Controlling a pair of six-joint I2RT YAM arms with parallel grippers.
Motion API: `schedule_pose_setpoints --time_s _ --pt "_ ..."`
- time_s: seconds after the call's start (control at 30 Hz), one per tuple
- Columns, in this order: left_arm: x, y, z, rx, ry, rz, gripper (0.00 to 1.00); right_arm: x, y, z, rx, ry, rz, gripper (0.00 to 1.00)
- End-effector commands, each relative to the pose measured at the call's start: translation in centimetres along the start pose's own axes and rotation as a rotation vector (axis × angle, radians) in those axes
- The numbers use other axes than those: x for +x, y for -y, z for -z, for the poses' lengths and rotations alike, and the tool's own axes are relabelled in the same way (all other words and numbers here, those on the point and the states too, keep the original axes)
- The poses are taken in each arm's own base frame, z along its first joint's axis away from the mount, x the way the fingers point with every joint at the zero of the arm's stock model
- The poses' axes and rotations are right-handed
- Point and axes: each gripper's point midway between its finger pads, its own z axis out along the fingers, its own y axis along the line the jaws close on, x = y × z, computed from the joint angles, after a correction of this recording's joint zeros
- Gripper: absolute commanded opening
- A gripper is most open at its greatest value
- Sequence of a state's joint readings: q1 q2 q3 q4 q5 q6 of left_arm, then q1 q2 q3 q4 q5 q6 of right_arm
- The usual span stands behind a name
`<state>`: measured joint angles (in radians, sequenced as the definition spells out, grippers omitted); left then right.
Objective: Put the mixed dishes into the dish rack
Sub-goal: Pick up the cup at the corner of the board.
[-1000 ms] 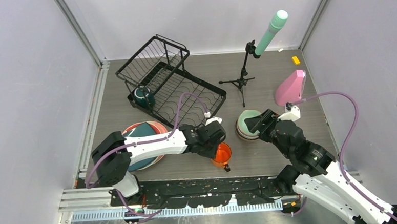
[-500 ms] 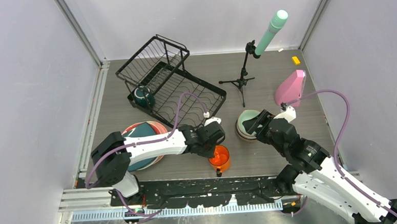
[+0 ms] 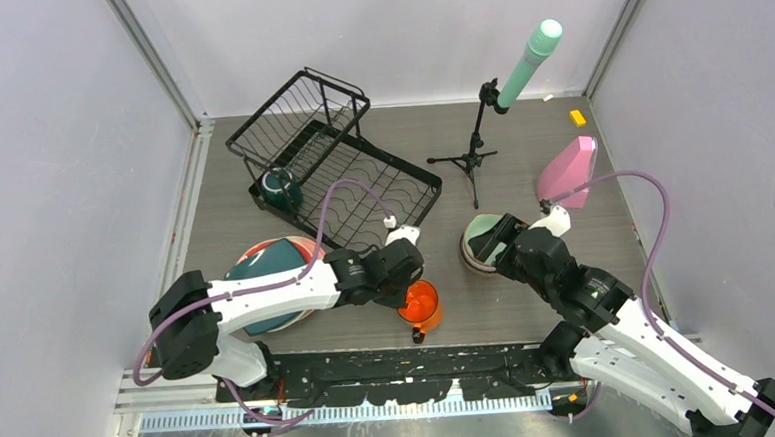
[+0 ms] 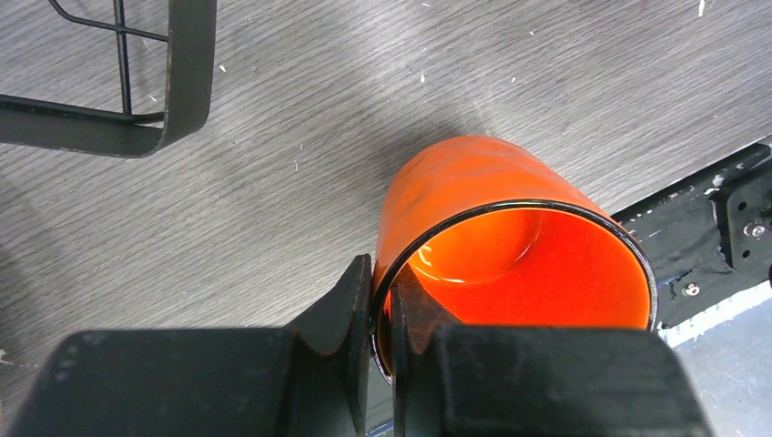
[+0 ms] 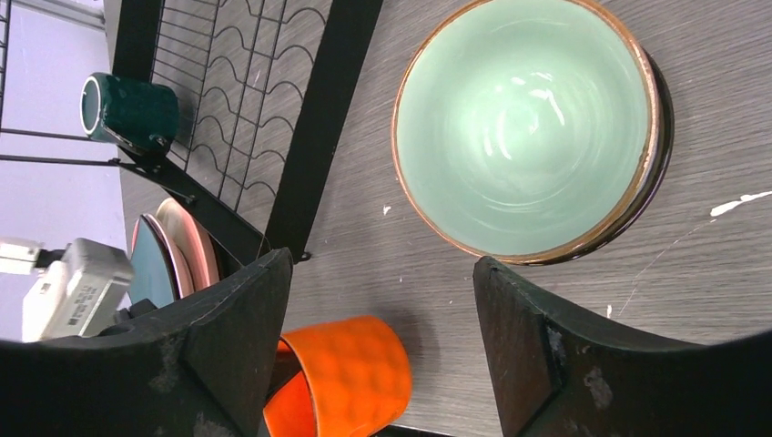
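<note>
Left gripper [image 4: 380,291] is clamped on the rim of the orange mug [image 4: 492,209], one finger outside the wall and one inside, the jaws nearly together. The mug is tilted, mouth toward the wrist camera, near centre of the table just near of the dish rack [image 3: 361,180]; cannot tell whether it is clear of the table. Right gripper [image 5: 382,264] has its jaws spread wide and holds nothing, poised just beside the bowl stack with the mint bowl [image 5: 523,118] on top, right of the rack. A dark green mug [image 3: 282,189] sits at the rack's left end. The plate stack [image 3: 285,254] lies near left, teal plate on top.
</note>
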<state>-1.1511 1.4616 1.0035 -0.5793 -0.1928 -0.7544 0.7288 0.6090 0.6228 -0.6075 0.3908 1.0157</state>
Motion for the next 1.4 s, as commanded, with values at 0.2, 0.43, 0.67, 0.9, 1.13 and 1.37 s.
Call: schedule_pose_setpoints --time_s 0.2,0.43,0.67,0.9,1.13,1.37 --pt "-4.7 0.8 3.7 0.160 0.231 0.055 0.00 0.4 -4.9 0.0 -0.183 -0.068 -0.007 0.83" --pt "-7.2 -0.3 7.0 0.340 0.381 0.173 0.00 1.4 -7.6 -0.3 -0.286 -0.134 -0.001 0.88" --pt "-9.7 -2.2 12.1 0.419 0.627 0.183 0.00 1.5 -12.8 -0.1 -0.516 -0.159 -0.045 0.91" --pt "-10.4 -4.9 16.2 0.485 0.749 0.276 0.00 1.2 -16.9 0.4 -0.684 -0.189 -0.038 0.92" --pt "-11.4 -5.2 17.3 0.570 0.713 0.294 0.00 -0.7 -18.8 1.8 -0.842 -0.183 -0.133 0.93" --pt "-14.0 -6.0 18.7 0.726 0.726 0.337 0.00 -2.4 -17.1 1.3 -0.869 -0.213 -0.273 0.93"
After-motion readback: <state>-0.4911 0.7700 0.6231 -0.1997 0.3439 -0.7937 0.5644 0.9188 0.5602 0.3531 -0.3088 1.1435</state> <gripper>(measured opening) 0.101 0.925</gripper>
